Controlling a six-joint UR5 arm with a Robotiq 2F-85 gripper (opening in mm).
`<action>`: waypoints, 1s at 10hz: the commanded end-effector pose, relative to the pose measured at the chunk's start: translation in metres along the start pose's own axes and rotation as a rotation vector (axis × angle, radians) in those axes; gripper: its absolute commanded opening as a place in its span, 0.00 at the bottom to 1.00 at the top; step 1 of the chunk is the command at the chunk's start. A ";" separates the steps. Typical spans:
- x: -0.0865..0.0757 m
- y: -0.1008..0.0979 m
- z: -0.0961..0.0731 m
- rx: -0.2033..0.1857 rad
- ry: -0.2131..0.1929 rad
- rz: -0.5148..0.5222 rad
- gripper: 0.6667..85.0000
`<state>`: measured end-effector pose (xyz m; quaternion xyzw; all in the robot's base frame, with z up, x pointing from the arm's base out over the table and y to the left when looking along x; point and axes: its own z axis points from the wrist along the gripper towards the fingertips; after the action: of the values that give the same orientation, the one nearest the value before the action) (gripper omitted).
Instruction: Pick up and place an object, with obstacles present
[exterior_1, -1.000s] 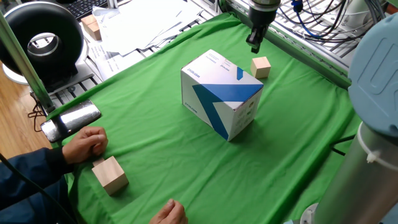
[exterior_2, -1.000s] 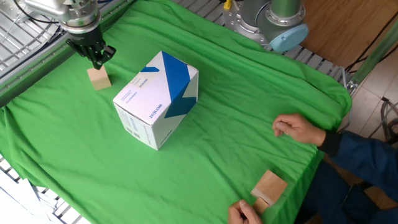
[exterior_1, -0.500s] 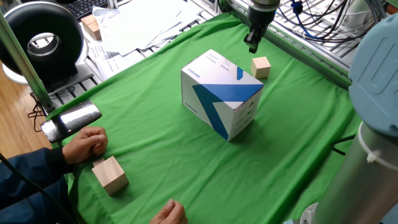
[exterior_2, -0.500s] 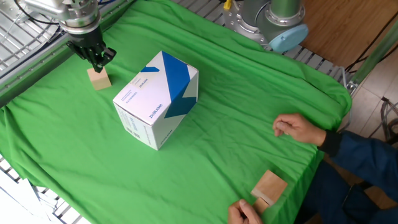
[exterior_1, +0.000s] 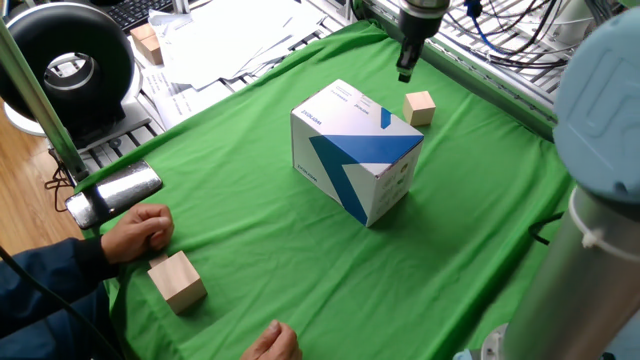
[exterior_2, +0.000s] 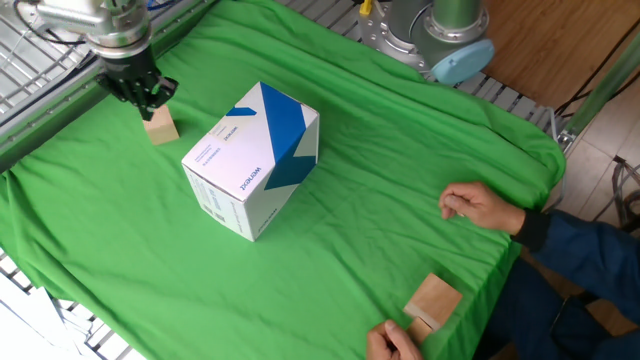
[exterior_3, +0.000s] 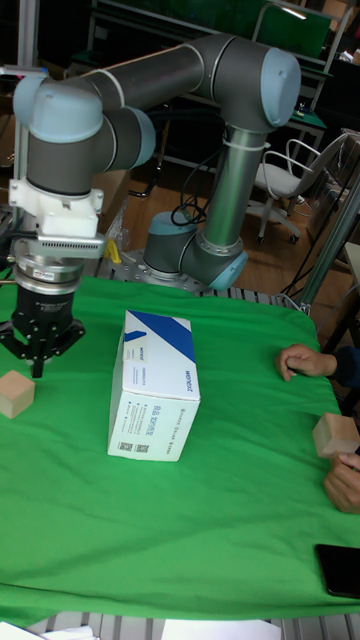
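Small cube (exterior_2: 160, 127) just beside the box (exterior_2: 252, 160), hand (exterior_2: 139, 95) above the cube, larger block (exterior_2: 432, 301) well apart.

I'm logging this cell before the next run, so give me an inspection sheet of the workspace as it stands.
Surface: green cloth, wrinkled, over the table.
Job's things: small wooden cube on the cloth beside the white-and-blue box, apart from it.
Clutter: larger wooden block by a person's hand; a second hand rests on the cloth.
Grippers: gripper above and beside the cube, holding nothing; jaw state unclear.
Cables: bundle behind the table.
Surroundings: papers, black round device, office chair.
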<state>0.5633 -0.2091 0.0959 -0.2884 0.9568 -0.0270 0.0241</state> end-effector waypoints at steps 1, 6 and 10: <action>0.006 -0.011 0.017 -0.032 0.008 -0.247 1.00; 0.035 0.002 0.017 -0.113 0.041 -0.348 0.96; 0.053 -0.012 0.034 -0.109 0.070 -0.465 0.96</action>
<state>0.5331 -0.2396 0.0683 -0.4758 0.8792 0.0078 -0.0246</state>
